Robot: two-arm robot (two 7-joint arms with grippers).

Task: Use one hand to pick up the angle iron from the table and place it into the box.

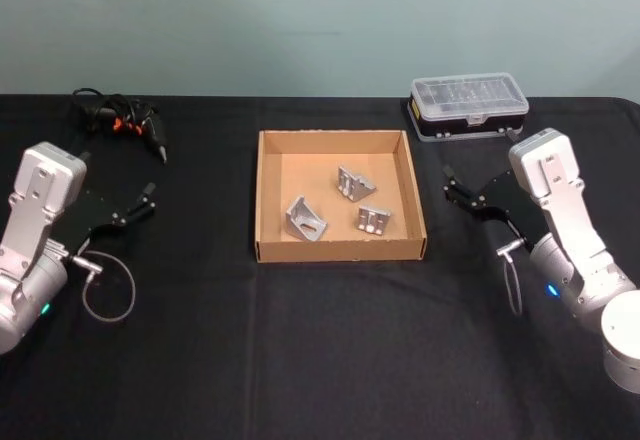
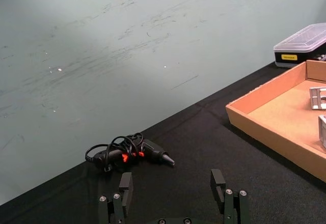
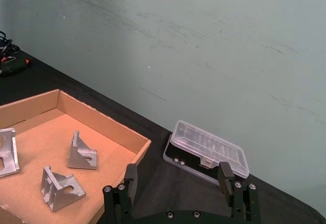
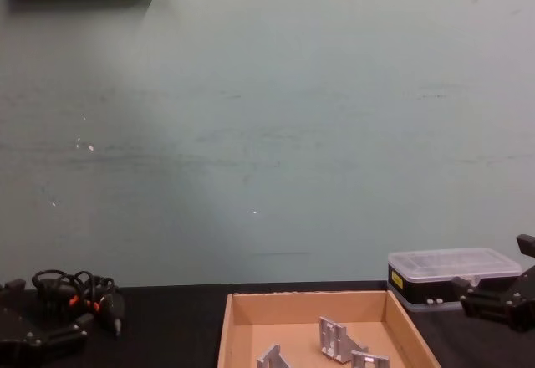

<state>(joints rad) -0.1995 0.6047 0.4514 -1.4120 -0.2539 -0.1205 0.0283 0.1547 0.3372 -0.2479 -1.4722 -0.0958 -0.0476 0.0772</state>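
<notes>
On the black table (image 1: 320,340), 3 angle irons (image 1: 307,219) are held in the box (image 1: 268,195) at ctr, w/ left gripper (image 1: 148,198) at 9 o'clock & right gripper (image 1: 452,185) at 3 o'clock, both jaws spread open, empty.

3 dull grey metal angle irons (image 1: 307,219) lie in a matt tan cardboard box (image 1: 266,196) on a matt black table (image 1: 300,340).

Bare matte black tabletop (image 1: 320,360) is lying open along the near edge. The shallow tan cardboard box (image 1: 268,200) is occupying the middle, a black plastic case with clear lid (image 1: 469,105) is sitting toward the far right corner, and a black corded tool (image 1: 118,118) toward the far left.
</notes>
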